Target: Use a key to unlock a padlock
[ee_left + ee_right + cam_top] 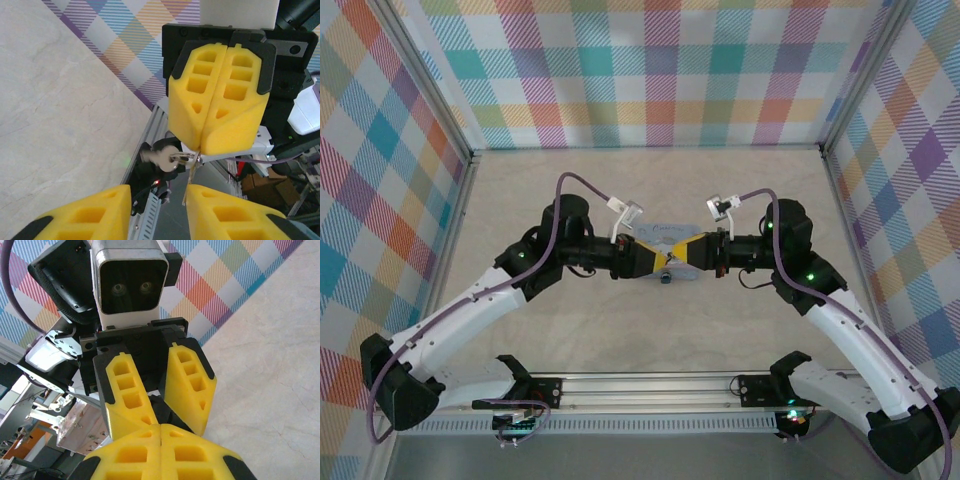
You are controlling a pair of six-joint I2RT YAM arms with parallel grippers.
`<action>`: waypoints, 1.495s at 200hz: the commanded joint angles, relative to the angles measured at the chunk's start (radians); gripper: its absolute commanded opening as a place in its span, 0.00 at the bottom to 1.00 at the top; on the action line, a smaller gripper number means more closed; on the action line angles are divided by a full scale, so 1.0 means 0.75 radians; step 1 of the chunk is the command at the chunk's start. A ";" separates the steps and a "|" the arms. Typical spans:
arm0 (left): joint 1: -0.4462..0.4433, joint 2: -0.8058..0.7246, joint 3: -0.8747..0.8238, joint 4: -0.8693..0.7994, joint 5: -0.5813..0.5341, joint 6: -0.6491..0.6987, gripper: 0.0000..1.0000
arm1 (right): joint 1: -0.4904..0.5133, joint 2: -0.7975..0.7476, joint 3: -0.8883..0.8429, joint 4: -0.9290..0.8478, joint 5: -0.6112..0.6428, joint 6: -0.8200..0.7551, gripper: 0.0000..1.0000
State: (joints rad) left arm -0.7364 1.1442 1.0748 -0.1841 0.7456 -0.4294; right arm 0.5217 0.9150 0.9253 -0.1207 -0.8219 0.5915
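Seeing my right gripper [201,150] clenched on the key ring [187,159], with the key [165,161] hanging just under it, I should bring my released left gripper [159,195] gently around the key.

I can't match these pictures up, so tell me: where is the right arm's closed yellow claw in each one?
Top external: right gripper at centre, tip to tip with the left gripper.
Left wrist: right gripper upper centre, fingers shut, pointing down.
Right wrist: right gripper along the bottom edge, fingers shut.
Shared landmark: the plaid wall.
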 commanded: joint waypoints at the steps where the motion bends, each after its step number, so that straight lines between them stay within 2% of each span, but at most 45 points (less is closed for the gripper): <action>1: 0.026 -0.076 -0.039 0.060 -0.018 -0.011 0.35 | -0.008 -0.018 0.027 0.020 -0.031 0.002 0.00; 15: 0.031 -0.088 -0.056 0.076 -0.019 -0.013 0.32 | -0.009 -0.021 0.034 0.014 -0.025 0.006 0.00; 52: 0.033 -0.098 -0.097 0.167 0.024 -0.050 0.32 | -0.008 -0.014 0.051 0.002 -0.014 0.007 0.00; 65: 0.030 -0.087 -0.092 0.185 0.045 -0.063 0.38 | -0.008 -0.010 0.048 0.015 -0.018 0.015 0.00; 78: 0.029 -0.072 -0.077 0.184 0.062 -0.067 0.39 | -0.008 -0.011 0.038 0.046 -0.026 0.034 0.00; 94: 0.019 -0.054 -0.062 0.190 0.074 -0.066 0.35 | -0.009 -0.007 0.034 0.063 -0.021 0.043 0.00; 125: -0.008 -0.013 -0.030 0.170 0.087 -0.056 0.35 | -0.008 -0.006 0.019 0.108 -0.020 0.068 0.00; 136: -0.010 -0.004 -0.030 0.171 0.088 -0.056 0.32 | -0.008 -0.004 0.019 0.112 -0.019 0.070 0.00; 151: -0.016 -0.001 -0.025 0.176 0.090 -0.057 0.23 | -0.010 -0.002 0.018 0.112 -0.018 0.070 0.00; 170: -0.018 -0.004 -0.018 0.178 0.090 -0.060 0.20 | -0.008 0.004 0.018 0.107 -0.019 0.064 0.00; 194: -0.018 -0.016 -0.013 0.177 0.086 -0.062 0.23 | -0.008 0.005 0.008 0.102 -0.008 0.055 0.00; 214: -0.018 -0.033 -0.019 0.177 0.071 -0.066 0.33 | -0.009 0.007 0.007 0.079 0.005 0.042 0.00; 299: -0.019 -0.044 -0.028 0.220 0.081 -0.107 0.31 | -0.008 -0.009 -0.003 0.067 0.032 0.039 0.00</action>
State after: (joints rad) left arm -0.7395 1.1225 1.0348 -0.0673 0.7921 -0.4938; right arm 0.5217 0.9199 0.9264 -0.0837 -0.8017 0.6357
